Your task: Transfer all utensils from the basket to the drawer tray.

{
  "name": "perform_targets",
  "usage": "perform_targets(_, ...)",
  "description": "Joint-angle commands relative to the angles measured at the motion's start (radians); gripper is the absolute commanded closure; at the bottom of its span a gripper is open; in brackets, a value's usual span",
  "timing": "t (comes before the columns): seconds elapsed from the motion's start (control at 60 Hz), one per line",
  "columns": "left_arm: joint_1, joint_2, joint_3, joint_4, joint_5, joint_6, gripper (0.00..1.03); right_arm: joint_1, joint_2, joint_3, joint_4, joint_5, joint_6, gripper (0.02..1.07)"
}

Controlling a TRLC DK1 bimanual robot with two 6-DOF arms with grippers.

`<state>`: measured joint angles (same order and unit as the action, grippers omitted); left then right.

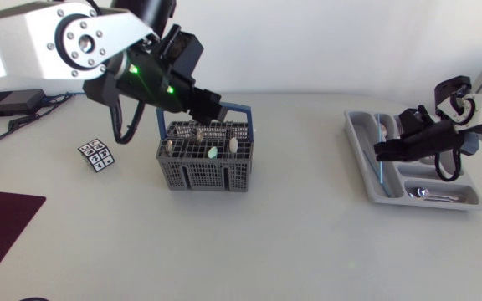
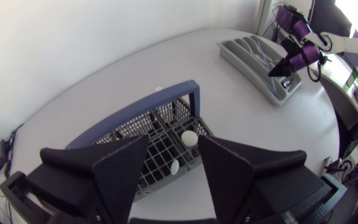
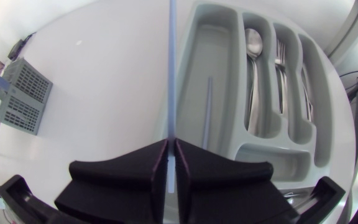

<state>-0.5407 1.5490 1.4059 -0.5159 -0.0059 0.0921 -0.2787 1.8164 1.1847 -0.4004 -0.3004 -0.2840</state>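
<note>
tabletop (image 1: pixel 308 242): left gripper (image 2: pixel 173 148) spread over basket (image 1: pixel 203 174), right gripper (image 3: pixel 171 146) pinching blue utensil (image 3: pixel 171 74) above tray (image 3: pixel 222 62).

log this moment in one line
left gripper: open, above grey mesh basket with blue handle | right gripper: shut on thin pale-blue rod, over grey plastic drawer tray | status: white-handled utensils in basket

Basket (image 1: pixel 204 174) stands well left of drawer tray (image 1: pixel 360 155); utensils (image 1: pixel 429 194) lie in both.
</note>
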Motion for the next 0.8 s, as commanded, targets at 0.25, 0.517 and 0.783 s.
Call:
perform_targets(0.25, -0.097, 0.014, -0.097, -0.001, -0.154, 0.07, 0.47, -0.031, 0.086, 0.036, -0.003, 0.058, 0.031, 0.73)
perform_targets(0.517, -0.133, 0.052, -0.101, 0.001, -0.281, 0.097, 0.47, -0.014, 0.047, -0.004, -0.009, 0.087, 0.031, 0.15)
perform_targets(0.783, -0.163, 0.108, -0.065, -0.058, -0.352, 0.084, 0.47, 0.067, -0.078, -0.079, -0.014, 0.141, 0.039, 0.09)
